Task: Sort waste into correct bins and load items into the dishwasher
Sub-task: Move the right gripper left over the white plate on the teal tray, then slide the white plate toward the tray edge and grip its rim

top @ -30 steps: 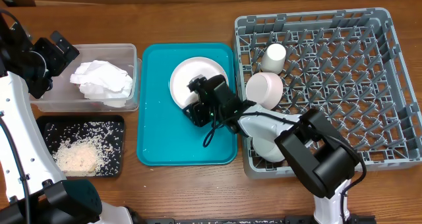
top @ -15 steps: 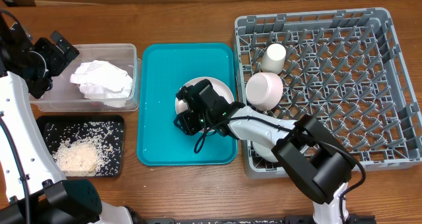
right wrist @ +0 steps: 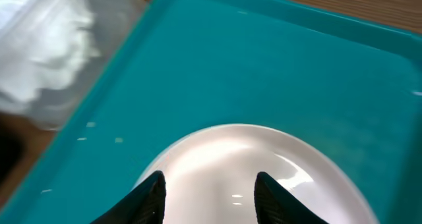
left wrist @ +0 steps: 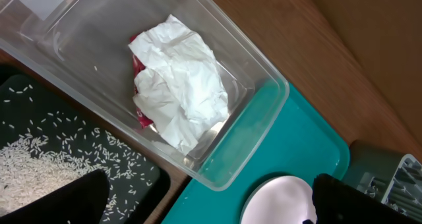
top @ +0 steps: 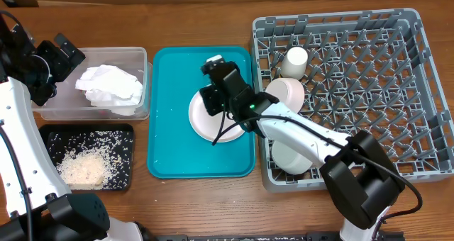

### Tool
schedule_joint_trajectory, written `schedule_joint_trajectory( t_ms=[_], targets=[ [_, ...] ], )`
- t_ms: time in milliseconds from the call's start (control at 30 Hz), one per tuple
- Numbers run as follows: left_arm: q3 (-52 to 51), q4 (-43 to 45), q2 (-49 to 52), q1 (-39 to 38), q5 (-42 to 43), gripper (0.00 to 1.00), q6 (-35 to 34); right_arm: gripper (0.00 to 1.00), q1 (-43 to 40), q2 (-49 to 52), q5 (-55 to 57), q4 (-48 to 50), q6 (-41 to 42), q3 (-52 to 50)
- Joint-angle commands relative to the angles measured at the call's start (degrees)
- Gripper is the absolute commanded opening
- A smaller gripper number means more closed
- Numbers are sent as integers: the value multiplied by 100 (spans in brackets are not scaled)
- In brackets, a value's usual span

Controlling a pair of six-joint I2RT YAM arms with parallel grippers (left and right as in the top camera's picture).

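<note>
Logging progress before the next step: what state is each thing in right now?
Plate: flat on teal tray.
Napkin: crumpled, in clear tub.
Rice: heaped in black tray.
White cup: in dish rack.
Pink bowl: in dish rack.
Left gripper: jaws open, empty.
Right gripper: jaws apart, over plate.

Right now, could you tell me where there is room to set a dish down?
Free: the rack's middle and right, beyond the cup, pink bowl and lower bowl; the teal tray's left strip beside the plate. Crowded: the rack's left edge.
</note>
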Motion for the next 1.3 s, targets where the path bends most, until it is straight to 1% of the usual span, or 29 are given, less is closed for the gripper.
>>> schedule_joint_trajectory(
  t_ms=[0, 67, 133, 233, 300, 400, 467, 500, 600, 633, 667, 767, 967, 1000, 1067, 1133, 1267],
  targets=[
    [125, 4, -15, -9, 48, 100, -63, 45, 11, 138, 743, -52, -262, 68],
    [125, 7, -15, -9, 46, 100, -63, 45, 11, 219, 649, -57, -295, 68],
    [125, 7, -15, -9, 46, 100, -63, 43, 11, 286, 238, -59, -293, 68],
    [125, 9, -15, -11, 48, 100, -63, 36, 76, 409, -284, -57, -291, 68],
    [125, 9, -15, -11, 46, 100, -63, 29, 157, 529, -297, -83, -291, 66],
    [125, 7, -15, -11, 48, 100, -63, 12, 251, 741, -297, -103, -289, 66],
    [125, 9, -15, -11, 46, 100, -63, 6, 341, 881, -299, -125, -289, 66],
    [125, 9, -15, -11, 48, 100, -63, 5, 380, 896, -304, -155, -289, 66],
    [125, 7, -15, -11, 48, 100, -63, 4, 531, 918, -581, -208, -289, 66],
    [125, 7, -15, -11, 48, 100, -63, 4, 649, 918, -1001, -205, -286, 66],
    [125, 7, -15, -11, 46, 100, -63, 4, 719, 918, -1187, -205, -271, 66],
    [125, 7, -15, -11, 48, 100, -63, 4, 933, 918, -1436, -208, -273, 66],
    [125, 7, -15, -11, 48, 100, -63, 6, 1379, 918, -1451, -48, -302, 68],
    [125, 7, -15, -11, 48, 100, -63, 9, 1414, 916, -1453, 17, -321, 70],
    [125, 7, -15, -11, 48, 100, -63, 11, 1449, 907, -1447, 170, -350, 81],
    [125, 7, -15, -11, 46, 100, -63, 11, 1434, 874, -1419, 267, -551, 149],
    [125, 7, -15, -11, 46, 100, -63, 14, 1252, 608, -782, -42, -660, 455]
  ],
)
